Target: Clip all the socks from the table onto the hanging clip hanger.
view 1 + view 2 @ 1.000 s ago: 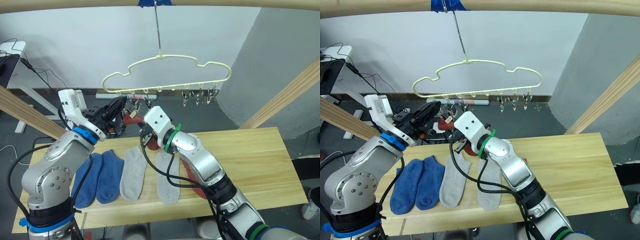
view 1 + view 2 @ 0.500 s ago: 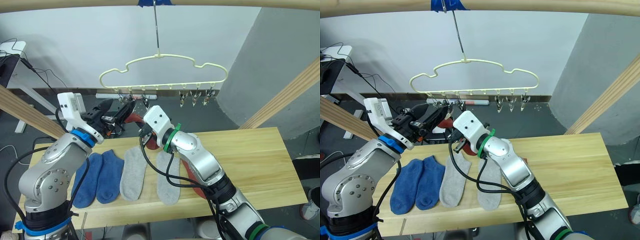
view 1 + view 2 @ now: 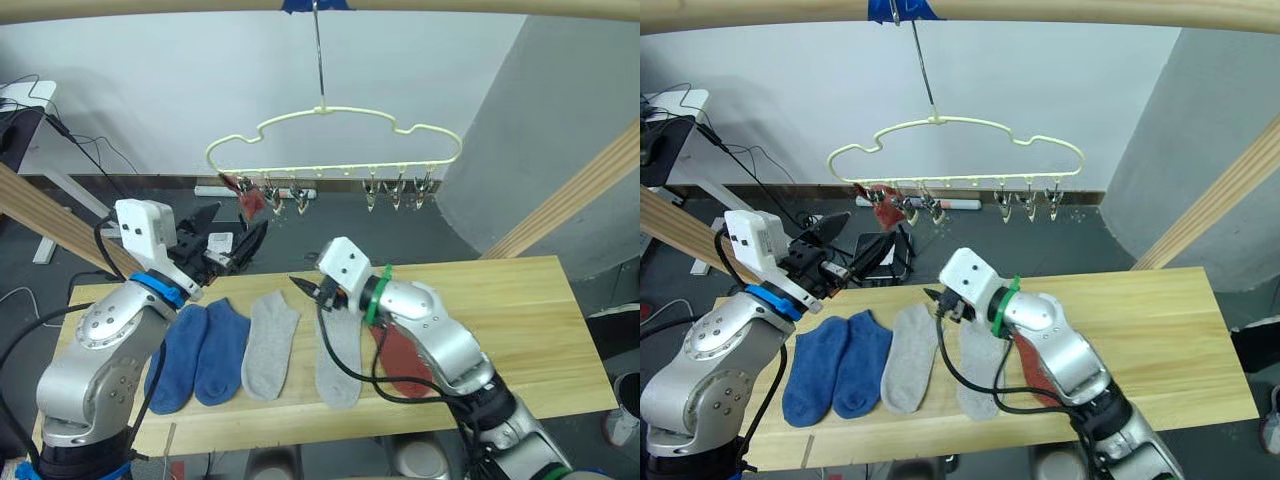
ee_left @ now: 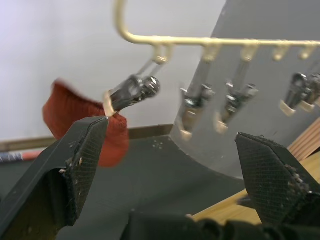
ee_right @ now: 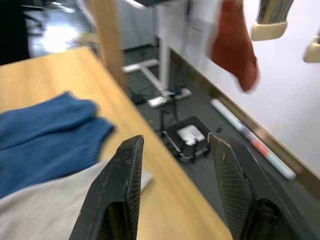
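Both grippers are back from the clip hanger [image 3: 333, 142], leaving a red sock [image 3: 250, 200] clipped.
Left gripper [image 4: 170, 170] gapes wide and right gripper [image 5: 175, 190] is part open, both empty.

The right arm is covering most of the rust red sock [image 3: 402, 362] on the table [image 3: 520, 300]; the clipped red sock [image 4: 82, 122] is looking blurry.

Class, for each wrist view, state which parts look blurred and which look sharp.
Left wrist view: the rust red sock in its clip is smeared, while the black fingers look crisp. Right wrist view: the hanging red sock and the blue socks are soft, the fingers sharper.
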Available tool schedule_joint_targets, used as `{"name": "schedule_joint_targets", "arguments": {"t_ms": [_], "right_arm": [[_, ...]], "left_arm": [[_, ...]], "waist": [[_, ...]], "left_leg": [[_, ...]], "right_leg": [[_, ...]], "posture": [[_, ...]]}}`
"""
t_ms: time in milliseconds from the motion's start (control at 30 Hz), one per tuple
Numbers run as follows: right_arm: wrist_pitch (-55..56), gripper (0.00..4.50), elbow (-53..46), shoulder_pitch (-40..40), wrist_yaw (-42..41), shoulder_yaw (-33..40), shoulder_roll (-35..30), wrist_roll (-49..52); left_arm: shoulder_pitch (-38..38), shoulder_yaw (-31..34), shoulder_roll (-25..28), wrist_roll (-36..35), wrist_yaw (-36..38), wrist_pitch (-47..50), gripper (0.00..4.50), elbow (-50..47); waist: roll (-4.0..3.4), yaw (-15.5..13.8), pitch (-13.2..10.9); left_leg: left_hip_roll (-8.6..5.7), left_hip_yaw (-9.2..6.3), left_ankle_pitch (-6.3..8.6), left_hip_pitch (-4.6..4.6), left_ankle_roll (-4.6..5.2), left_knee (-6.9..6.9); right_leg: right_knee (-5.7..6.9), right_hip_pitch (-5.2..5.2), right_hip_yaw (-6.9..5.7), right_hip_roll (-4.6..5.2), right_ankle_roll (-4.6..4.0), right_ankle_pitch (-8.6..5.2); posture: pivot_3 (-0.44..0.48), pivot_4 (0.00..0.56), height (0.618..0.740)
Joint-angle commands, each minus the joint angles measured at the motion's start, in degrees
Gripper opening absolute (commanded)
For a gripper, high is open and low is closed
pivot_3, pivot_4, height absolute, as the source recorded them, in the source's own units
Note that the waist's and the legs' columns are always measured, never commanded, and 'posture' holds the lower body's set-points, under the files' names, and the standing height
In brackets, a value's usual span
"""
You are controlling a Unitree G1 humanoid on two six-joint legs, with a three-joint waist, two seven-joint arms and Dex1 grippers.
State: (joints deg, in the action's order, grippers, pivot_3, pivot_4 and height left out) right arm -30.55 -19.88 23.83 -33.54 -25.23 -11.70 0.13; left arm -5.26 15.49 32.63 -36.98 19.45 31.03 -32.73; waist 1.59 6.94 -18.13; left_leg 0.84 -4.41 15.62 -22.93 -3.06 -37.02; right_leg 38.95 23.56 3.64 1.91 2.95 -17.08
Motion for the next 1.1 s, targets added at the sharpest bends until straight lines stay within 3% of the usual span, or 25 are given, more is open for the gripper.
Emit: {"name": "schedule_joint_targets", "arguments": {"t_ms": [33,267,400,633,967,1100], "right_arm": [[-0.53,2.12,-9.46,-1.79,-8.51,8.77,-7.46,8.66],[-4.16,2.12,-10.12,2.65,-16.02,23.46,-17.76,22.5],[-7.61,2.12,-10.46,3.1,-17.6,28.3,-21.73,28.81],[-10.64,2.12,-14.67,-0.69,-14.82,32.46,-25.96,33.3],[-13.21,2.12,-23.75,-4.99,-7.14,34.73,-26.67,37.25],[-13.61,2.16,-25.12,-6.3,-6.39,35.09,-27.83,38.73]], "left_arm": [[2.3,-0.46,0.1,2.98,2.28,-4.02,4.5,-2.74],[3.99,-2.24,-0.79,4.97,3.97,-5.73,4.5,-3.69],[3.83,-4.01,-2.03,5.71,3.72,-5.88,4.5,-4.41],[3.49,-7.14,-5.2,8.2,2.81,-7.78,4.5,-4.71],[2.12,-9.65,-11.67,15.84,-1.5,-13.58,4.5,-2.07],[1.25,-10.07,-13.31,17.27,-2.23,-15.02,3.68,-0.87]], "waist": [[-0.09,-0.39,-0.3],[0.03,-0.36,-0.85],[0.03,-0.44,-0.91],[0.05,-0.44,-0.95],[0.09,-0.32,-0.98],[0.12,-0.33,-1.11]], "left_leg": [[-0.01,-0.01,0.0,0.0,0.0,-0.01],[-0.1,0.02,0.0,0.01,0.02,-0.03],[-0.09,0.0,0.01,-0.03,0.03,-0.03],[-0.09,0.04,0.01,-0.07,0.04,-0.04],[-0.11,0.08,0.0,-0.04,0.04,-0.06],[-0.1,0.09,0.0,-0.04,0.04,-0.07]], "right_leg": [[0.0,-0.01,-0.01,0.0,0.0,0.0],[0.02,-0.05,0.02,-0.17,0.06,0.03],[-0.02,-0.06,-0.01,-0.17,0.06,0.03],[-0.08,-0.06,0.03,-0.15,0.06,0.03],[-0.03,-0.07,0.06,-0.22,0.08,0.04],[-0.03,-0.08,0.06,-0.22,0.08,0.04]], "posture": [[-0.16,0.352,0.74],[-0.19,0.356,0.74],[-0.208,0.355,0.74],[-0.225,0.355,0.74],[-0.251,0.366,0.74],[-0.256,0.372,0.74]]}}
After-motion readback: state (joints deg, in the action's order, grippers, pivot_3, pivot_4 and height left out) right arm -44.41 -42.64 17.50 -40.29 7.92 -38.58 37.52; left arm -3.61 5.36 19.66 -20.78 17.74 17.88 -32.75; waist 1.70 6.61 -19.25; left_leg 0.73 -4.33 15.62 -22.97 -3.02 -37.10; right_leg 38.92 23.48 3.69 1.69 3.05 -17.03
